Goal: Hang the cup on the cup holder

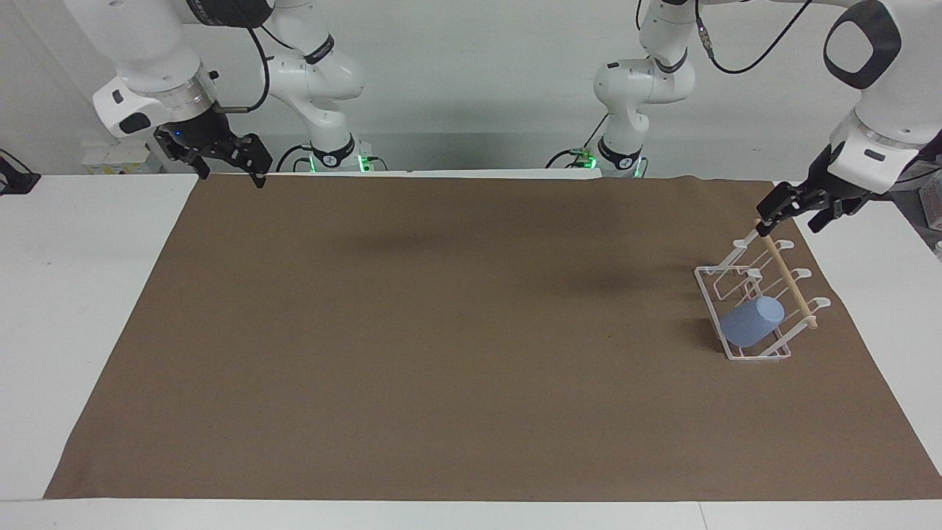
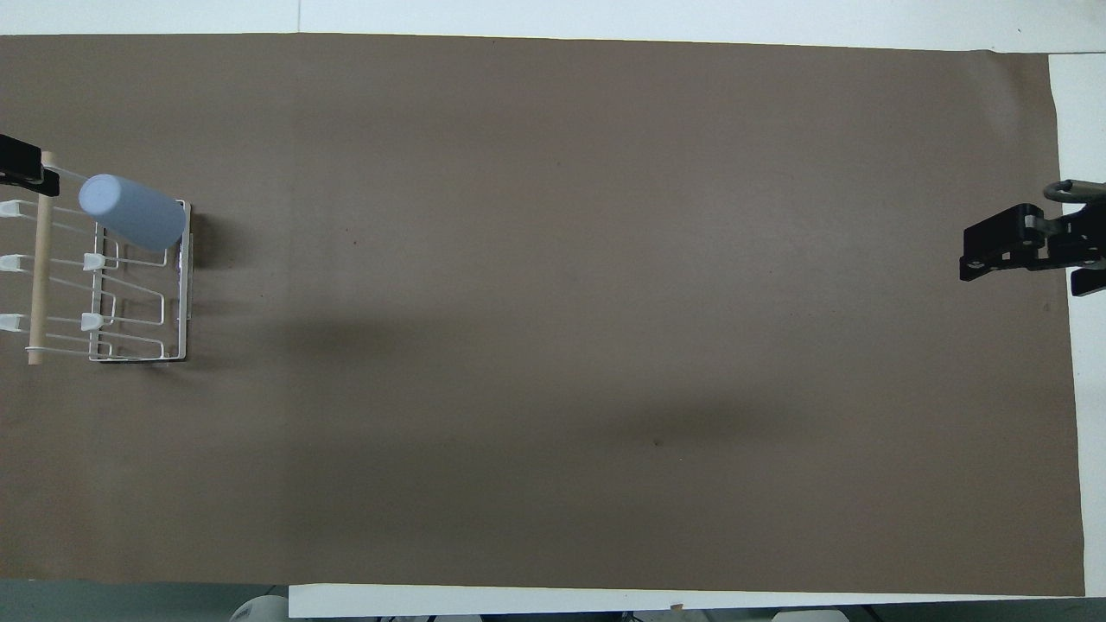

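The light-blue cup [image 1: 751, 322] hangs upside down and tilted on a prong of the white wire cup holder [image 1: 745, 352], at the holder's end farthest from the robots. Both also show in the overhead view, the cup [image 2: 134, 212] on the cup holder [image 2: 177, 294]. My left gripper [image 1: 793, 217] is open and empty. It hovers over the end of the holder's wooden dowel that is farthest from the robots, clear of the cup. One of its fingers [image 2: 19, 164] shows at the edge of the overhead view. My right gripper [image 1: 229, 174] is open and empty, and it waits above the cloth's edge at the right arm's end.
A brown cloth [image 1: 441, 331] covers most of the white table [image 1: 73, 294]. The cup holder stands on the cloth near the left arm's end. My right gripper [image 2: 1024, 257] hangs over the cloth's edge in the overhead view.
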Controlling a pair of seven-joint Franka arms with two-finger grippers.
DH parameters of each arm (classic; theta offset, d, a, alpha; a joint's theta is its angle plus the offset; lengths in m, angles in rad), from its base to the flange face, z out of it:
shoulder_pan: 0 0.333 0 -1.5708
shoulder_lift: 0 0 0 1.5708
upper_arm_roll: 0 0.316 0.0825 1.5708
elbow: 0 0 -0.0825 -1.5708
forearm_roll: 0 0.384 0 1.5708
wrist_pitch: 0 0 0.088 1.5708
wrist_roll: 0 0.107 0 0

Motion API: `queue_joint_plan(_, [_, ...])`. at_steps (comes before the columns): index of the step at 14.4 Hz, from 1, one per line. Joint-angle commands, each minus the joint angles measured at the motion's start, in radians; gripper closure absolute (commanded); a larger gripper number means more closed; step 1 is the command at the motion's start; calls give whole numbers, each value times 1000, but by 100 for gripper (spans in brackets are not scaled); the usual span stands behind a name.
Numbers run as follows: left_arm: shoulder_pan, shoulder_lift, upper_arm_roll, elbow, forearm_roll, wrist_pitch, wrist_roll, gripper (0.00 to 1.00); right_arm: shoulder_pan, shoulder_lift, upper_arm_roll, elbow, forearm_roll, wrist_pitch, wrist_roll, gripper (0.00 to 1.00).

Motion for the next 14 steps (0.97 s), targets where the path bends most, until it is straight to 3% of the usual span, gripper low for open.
queue_joint_plan(1, [-5, -52, 10, -97, -11, 24, 7, 0, -7, -14, -2, -15, 12, 5, -15, 1])
queue_joint_plan(4, [-13, -96, 10, -196, -9, 101, 17, 0, -5, -14, -2, -14, 12, 5, -15, 1])
queue_joint_plan(7, [-48, -98, -3, -187, 84, 45, 21, 0, -5, -14, -2, -14, 12, 5, -16, 1])
queue_joint_plan(14, [-43, -104, 2, -161, 74, 38, 7, 0, -2, -14, -2, -14, 11, 7, -15, 1])
